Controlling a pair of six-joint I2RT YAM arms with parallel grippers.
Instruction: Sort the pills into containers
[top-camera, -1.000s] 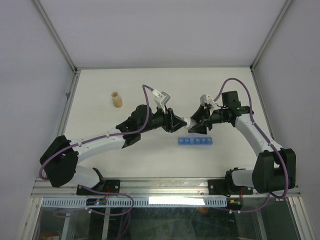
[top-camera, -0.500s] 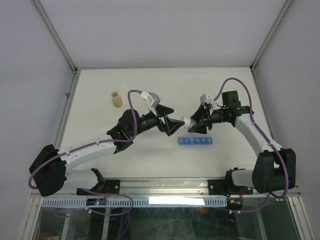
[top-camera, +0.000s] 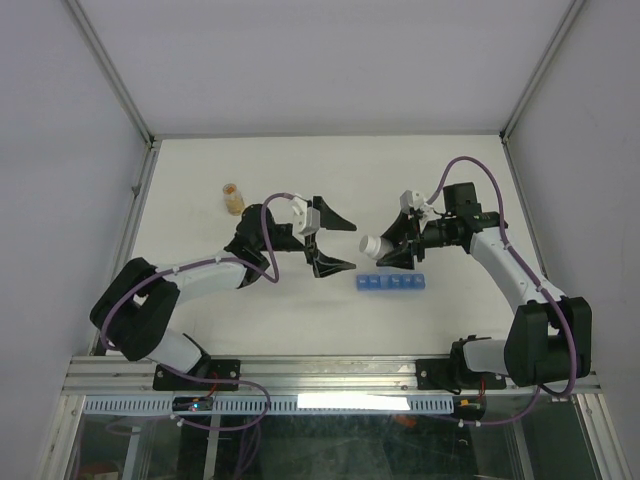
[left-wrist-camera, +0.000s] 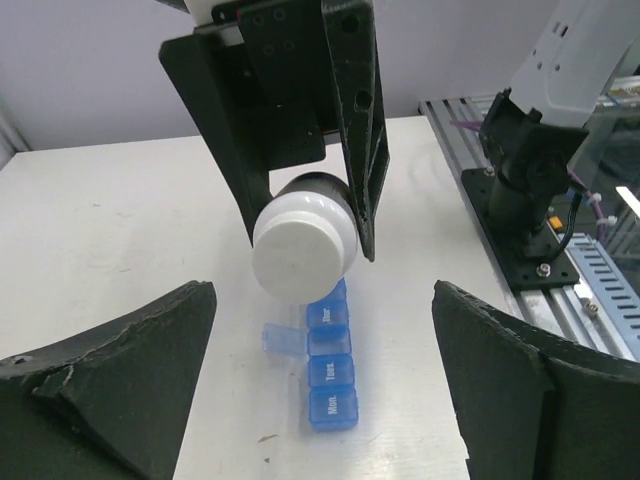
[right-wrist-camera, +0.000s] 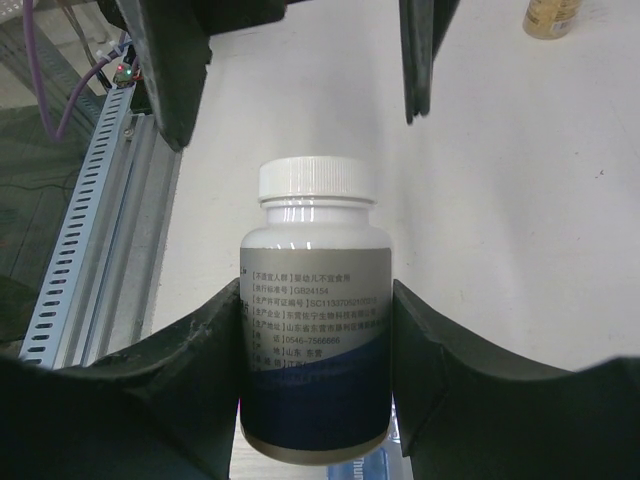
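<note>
My right gripper (top-camera: 393, 250) is shut on a white pill bottle (top-camera: 374, 244) with a blue-and-white label (right-wrist-camera: 315, 330). It holds the bottle level above the table, white cap (left-wrist-camera: 303, 250) on, pointing at the left gripper. The containers are a blue pill-organizer strip (top-camera: 392, 283) lying just below the bottle, with one lid (left-wrist-camera: 283, 338) flipped open. My left gripper (top-camera: 334, 244) stands open and empty, a short way left of the cap. Its fingers (left-wrist-camera: 110, 370) frame the bottle without touching it. No pills show.
A small clear bottle with orange-tan contents (top-camera: 233, 198) stands at the back left, also in the right wrist view's top corner (right-wrist-camera: 552, 15). The slotted metal rail (left-wrist-camera: 590, 270) runs along the table's near edge by the right arm's base (left-wrist-camera: 525, 190).
My left gripper has opened wide and drawn back to the left, away from the bottle's cap. The right gripper and the bottle have stayed where they were.
</note>
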